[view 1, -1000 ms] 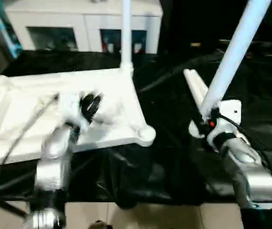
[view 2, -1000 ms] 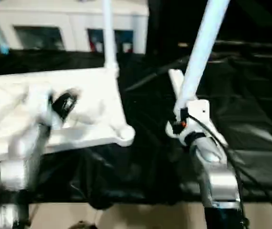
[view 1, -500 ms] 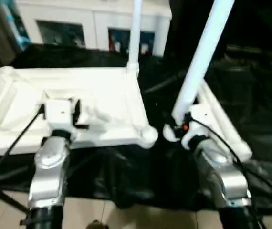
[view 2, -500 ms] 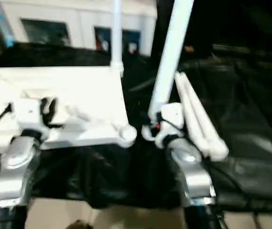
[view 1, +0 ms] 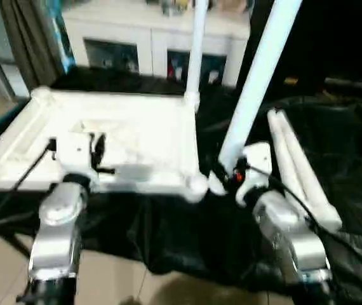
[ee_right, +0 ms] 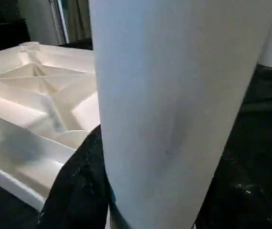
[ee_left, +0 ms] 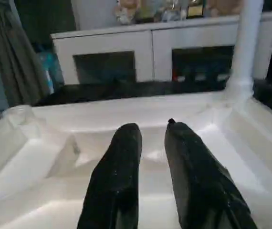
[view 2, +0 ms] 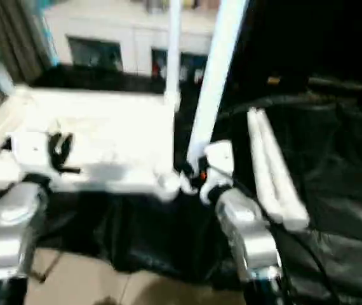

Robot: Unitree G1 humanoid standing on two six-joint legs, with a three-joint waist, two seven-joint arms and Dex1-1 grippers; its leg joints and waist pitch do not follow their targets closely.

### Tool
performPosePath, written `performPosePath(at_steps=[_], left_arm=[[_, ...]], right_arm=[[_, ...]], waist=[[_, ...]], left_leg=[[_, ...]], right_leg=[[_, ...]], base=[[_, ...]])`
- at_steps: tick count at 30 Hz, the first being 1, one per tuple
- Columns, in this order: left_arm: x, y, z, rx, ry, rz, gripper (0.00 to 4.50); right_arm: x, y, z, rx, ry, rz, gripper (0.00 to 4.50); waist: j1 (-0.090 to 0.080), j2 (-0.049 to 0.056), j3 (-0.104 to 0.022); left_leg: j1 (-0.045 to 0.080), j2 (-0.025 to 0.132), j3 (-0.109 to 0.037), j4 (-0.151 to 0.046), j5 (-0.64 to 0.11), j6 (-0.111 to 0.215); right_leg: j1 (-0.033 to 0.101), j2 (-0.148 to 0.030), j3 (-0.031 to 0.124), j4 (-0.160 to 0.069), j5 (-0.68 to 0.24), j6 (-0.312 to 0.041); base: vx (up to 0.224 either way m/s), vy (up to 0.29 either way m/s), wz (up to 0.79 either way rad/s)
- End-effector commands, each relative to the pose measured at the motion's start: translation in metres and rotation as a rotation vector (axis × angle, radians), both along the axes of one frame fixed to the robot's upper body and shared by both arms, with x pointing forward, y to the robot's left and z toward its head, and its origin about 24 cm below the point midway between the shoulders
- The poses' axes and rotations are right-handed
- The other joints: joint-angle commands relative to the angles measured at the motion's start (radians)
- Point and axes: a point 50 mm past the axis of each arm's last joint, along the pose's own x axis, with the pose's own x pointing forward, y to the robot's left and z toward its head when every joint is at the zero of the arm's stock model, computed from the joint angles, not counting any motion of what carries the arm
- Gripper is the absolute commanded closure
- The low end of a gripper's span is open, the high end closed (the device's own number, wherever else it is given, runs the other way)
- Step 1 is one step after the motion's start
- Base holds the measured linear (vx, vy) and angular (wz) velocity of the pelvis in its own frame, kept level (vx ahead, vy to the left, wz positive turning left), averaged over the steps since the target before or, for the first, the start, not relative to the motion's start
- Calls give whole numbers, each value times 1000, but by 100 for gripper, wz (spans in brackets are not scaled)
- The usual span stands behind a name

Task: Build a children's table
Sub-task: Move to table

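- Change since a second ago: the held leg point(view 1: 257, 76), then well to the right of the tabletop point(view 1: 114, 136), now has its lower end just beside the near right corner socket point(view 1: 195, 184); the left gripper point(ee_left: 150, 138), then over the tabletop's middle, now sits nearer its front edge.
- Right gripper point(view 1: 228, 175): its fingers are closed around the lower part of the held leg, which rises steeply and tilts to the right. In the right wrist view the leg's smooth white tube is close up, with one black finger point(ee_right: 81, 191) pressed against it.
- Left gripper: the two black fingers point(ee_left: 119, 171) stand slightly apart with a narrow gap and hold nothing; they hover over the ribbed underside, and contact cannot be judged.
- Children's table: the white plastic tabletop lies upside down on the black-draped table point(view 1: 352, 146), its raised ribs and round corner sockets facing up. One fitted leg point(view 1: 197, 51) stands upright in the far right corner socket.
- Two spare legs point(view 1: 301, 165), long white tubes, lie side by side on the black cloth to the right of the right gripper.
- Hidden or cut off: both upright legs run out of the top of the head views; the held leg's lower end shows below the gripper's fingers, but whether it touches the socket cannot be told.
- Background: a white cabinet point(ee_left: 150, 52) with dark openings stands beyond the table.
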Motion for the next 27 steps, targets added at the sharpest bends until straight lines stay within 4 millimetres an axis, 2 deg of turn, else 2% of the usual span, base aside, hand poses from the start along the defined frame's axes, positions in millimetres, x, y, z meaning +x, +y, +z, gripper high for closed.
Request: performPosePath(at_steps=[1, 2, 3, 4, 5, 6, 7, 8, 9, 10, 11, 12, 13, 14, 15, 16, 17, 18, 19, 20, 21, 22, 23, 25, 26, 27], left_arm=[[1, -5, 0, -2, 10, -27, 341], [1, -5, 0, -2, 11, -27, 341], [1, -5, 0, -7, 13, -26, 341], [1, -5, -1, -11, 16, -24, 341], [0, -6, -1, -15, 17, -24, 341], [0, -6, -1, -19, 19, -24, 341], [0, -6, -1, -19, 19, -24, 341], [-1, -6, -1, -21, 19, -25, 341], [-1, -6, -1, -21, 19, -25, 341], [-1, -7, -1, -20, 20, -25, 341], [-1, -7, -2, -20, 19, -25, 341], [-2, -7, -2, -20, 17, -25, 341], [-2, -7, -1, -26, 8, -27, 341], [-3, -6, -1, -27, 9, -28, 341], [-4, -6, -1, -27, 10, -29, 341], [-4, -6, -2, -30, 12, -36, 341], [-4, -6, -2, -29, 14, -46, 341], [-5, -6, -2, -31, 15, -60, 341], [-6, -10, -2, -33, 12, -125, 341], [-6, -10, -2, -33, 12, -125, 341], [-7, -14, -1, -8, 8, -207, 341], [-7, -14, -1, -6, 8, -214, 341], [-7, -19, -1, 15, 15, -337, 322], [-6, -24, 2, 50, 15, -496, 312], [-4, -27, 4, 73, 19, -572, 312], [-2, -30, 6, 118, 44, -710, 296]], right_arm=[[1, -2, 5, 5, -27, -6, 262], [1, -2, 5, 6, -27, -6, 262], [0, -2, 5, 4, -27, -4, 262], [0, -2, 5, 3, -27, -2, 262], [0, -2, 5, 2, -26, -2, 262], [0, -2, 6, 9, -24, -3, 262], [0, -2, 6, 8, -25, -1, 262], [0, -1, 6, -33, -35, 24, 262], [0, -1, 6, -50, -36, 36, 262], [0, -1, 5, -59, -36, 41, 262], [0, -1, 6, -41, -36, 31, 262], [0, -1, 6, -24, -37, 20, 262], [1, -2, 6, 15, -19, 6, 262], [1, -3, 7, 16, -19, 2, 262], [1, -3, 7, 11, -21, 1, 262], [1, -4, 8, 7, -23, -2, 262], [1, -5, 8, 0, -26, -9, 262], [1, -6, 8, 2, -25, -17, 262], [0, -8, 8, 4, -26, -21, 262], [0, -8, 8, 4, -26, -21, 262], [-1, -9, 9, 9, -30, -17, 262], [-1, -10, 9, 10, -30, -17, 262], [-1, -11, 11, 23, -34, -5, 262], [-1, -13, 14, 28, -38, 18, 262], [0, -14, 15, 23, -41, 31, 262], [0, -17, 17, 9, -47, 53, 262]], waist=[[36, 2, -51], [36, -6, -61], [35, 12, -81], [26, 19, -85], [10, 35, -100], [-23, 43, -118], [-59, 51, -136], [-70, 39, -132], [-70, 27, -125], [-67, 3, -115], [-46, -64, -100], [-11, -33, -81], [-34, -16, -103], [-37, -34, -89], [-47, -8, -97], [-49, 5, -105], [-49, 13, -114], [-49, 15, -115], [-49, 15, -109], [-46, 14, -105], [-45, 12, -98], [-43, 12, -96], [-39, 16, -94], [-36, 14, -81], [-34, 19, -81], [-34, 19, -77]], left_leg=[[-55, 12, -1, 7, -131, 79], [-79, 7, 0, 1, -55, 92], [-78, 8, 2, -35, 46, 101], [-69, 9, -2, -43, 68, 109], [-35, 22, -19, -49, 98, 135], [43, 67, -79, -45, 232, 271], [155, 142, -161, -26, 427, 478], [170, 175, -191, -26, 545, 564], [153, 162, -199, -19, 692, 640], [100, 93, -214, -25, 684, 656], [-118, -118, -109, 44, 372, 472], [-138, -100, -91, 99, 57, 321], [-102, -66, -83, 42, 63, 124], [-105, -65, -66, 11, 97, 76], [-102, -44, -69, -17, 187, 44], [-98, -38, -72, -14, 238, 42], [-75, -28, -70, -2, 344, 49], [-65, -24, -74, 2, 435, 49], [-62, -19, -71, -2, 401, 43], [-62, -17, -68, -6, 351, 39], [-64, -11, -63, -20, 224, 27], [-62, -6, -62, -27, 156, 20], [-57, 0, -57, -37, 49, 10], [-52, 8, -43, -61, -125, 1], [-48, 11, -39, -65, -167, -7], [-42, 16, -32, -73, -241, -20]], right_leg=[[49, -186, 139, -210, -649, -63], [67, -159, 127, -193, -539, -64], [66, -93, 79, -158, -260, -65], [55, -68, 64, -141, -138, -63], [35, -34, 43, -101, 56, -60], [-22, -15, 22, -32, 194, -51], [-148, -38, 26, 27, 78, -26], [-179, -59, 46, 49, 15, 4], [-210, -85, 84, 64, 22, 61], [-185, -82, 103, 41, 90, 84], [-9, -94, 128, -62, 291, 200], [4, -219, 143, -141, 266, 216], [2, -143, 109, -87, 341, 199], [2, -106, 88, -79, 404, 170], [4, -78, 73, -52, 566, 97], [4, -70, 71, -34, 654, 69], [-17, -53, 75, -24, 785, 10], [-22, -41, 75, -18, 817, -49], [-28, -45, 78, -31, 728, -91], [-28, -49, 80, -38, 665, -105], [-26, -58, 83, -52, 527, -129], [-26, -63, 84, -58, 451, -139], [-31, -66, 85, -67, 334, -152], [-40, -70, 91, -85, 146, -151], [-45, -71, 93, -86, 102, -149], [-52, -73, 96, -93, 22, -142]], base=[[139, 2, -7], [157, 28, -2], [157, 28, -2], [159, 46, 2], [211, 29, 2], [211, 29, 2], [189, -12, -3], [58, -25, -18], [58, -25, -18], [-71, -6, -18], [-53, -10, 34], [-53, -10, 34], [33, -49, 45], [63, -42, -1], [63, -42, -1], [56, -6, -5], [0, 0, 0], [0, 0, 0], [0, 0, 0], [0, 0, 0], [0, 0, 0], [-57, 20, -2], [-72, 4, 0], [-74, -1, 1], [-74, -7, 1], [-74, -7, 1]])
